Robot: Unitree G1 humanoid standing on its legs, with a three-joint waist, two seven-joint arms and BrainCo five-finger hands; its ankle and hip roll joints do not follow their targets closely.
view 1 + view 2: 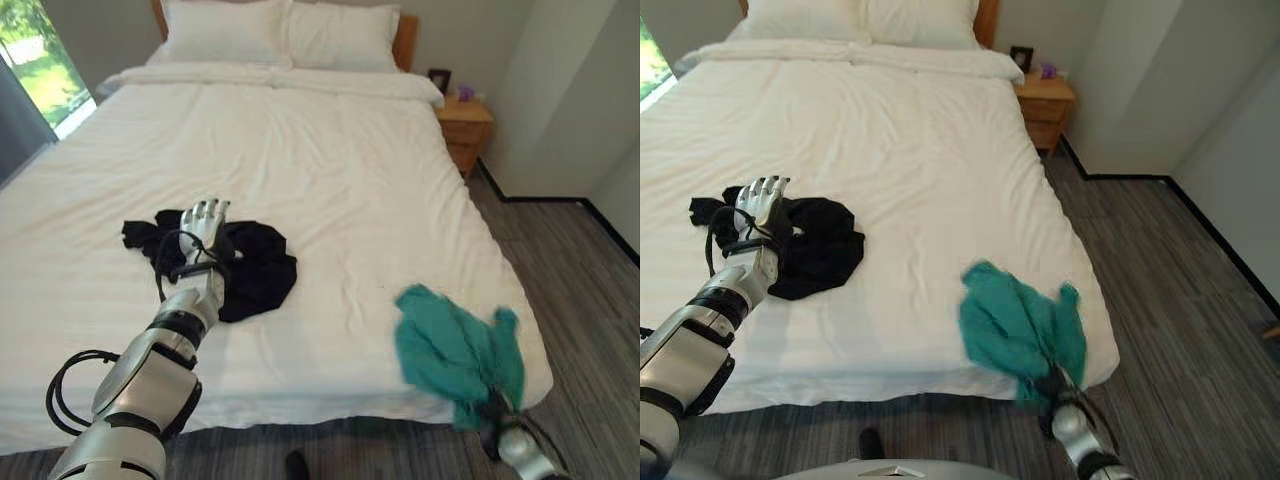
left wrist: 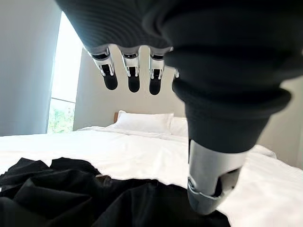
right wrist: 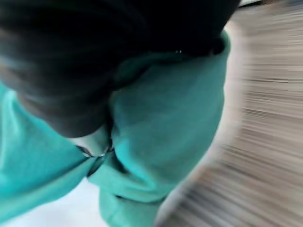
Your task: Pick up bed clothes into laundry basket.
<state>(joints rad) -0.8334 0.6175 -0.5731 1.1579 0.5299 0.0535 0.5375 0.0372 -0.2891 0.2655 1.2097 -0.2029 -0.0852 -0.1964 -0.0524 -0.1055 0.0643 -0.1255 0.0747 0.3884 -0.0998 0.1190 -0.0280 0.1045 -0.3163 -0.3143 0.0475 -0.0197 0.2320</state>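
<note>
A crumpled black garment [image 1: 255, 265] lies on the white bed [image 1: 330, 170], toward its near left part. My left hand [image 1: 203, 225] hovers just over the garment's left side with its fingers [image 2: 134, 78] straight and open, and dark folds [image 2: 71, 194] spread beneath them. At the bed's near right corner a teal garment [image 1: 450, 350] hangs bunched and raised above the sheet. My right hand [image 1: 497, 415] is shut on its lower end, below the mattress edge. In the right wrist view the teal cloth [image 3: 165, 118] is gathered against the thumb.
Two white pillows [image 1: 280, 30] lie at the headboard. A wooden nightstand [image 1: 465, 125] with small items stands at the bed's far right. Grey plank floor [image 1: 580, 290] runs along the bed's right side to the wall. A window [image 1: 30, 60] is at far left.
</note>
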